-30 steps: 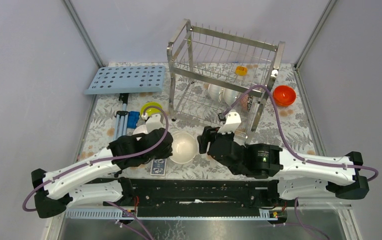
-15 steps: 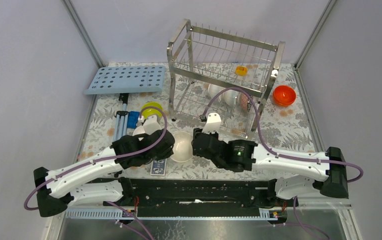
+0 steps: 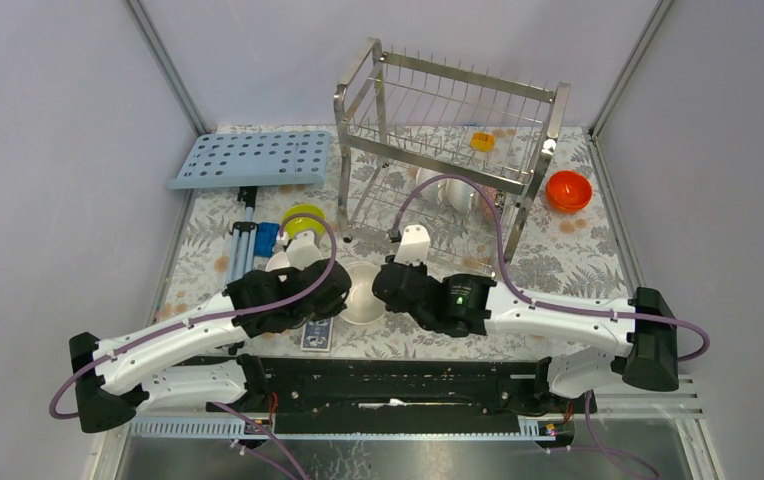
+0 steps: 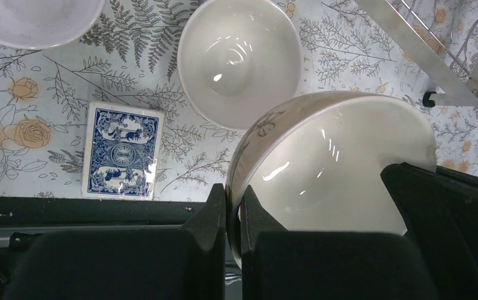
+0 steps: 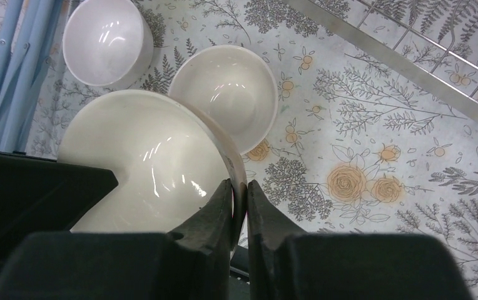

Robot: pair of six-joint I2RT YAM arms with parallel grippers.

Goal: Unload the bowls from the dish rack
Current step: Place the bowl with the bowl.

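One cream bowl hangs tilted near 6 o'clock of the tabletop, between both hands. The left hand is clenched on its rim at one side. The right hand pinches the rim at the opposite side. A white bowl stands on the tabletop just beyond it. The dish rack stands at 12 o'clock, with other bowls in its lower tier. An orange-red bowl sits at 2 o'clock, beside the rack.

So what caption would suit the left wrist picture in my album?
Left gripper pinching the rim of a cream bowl over a floral tablecloth, white bowl and blue card pack below.
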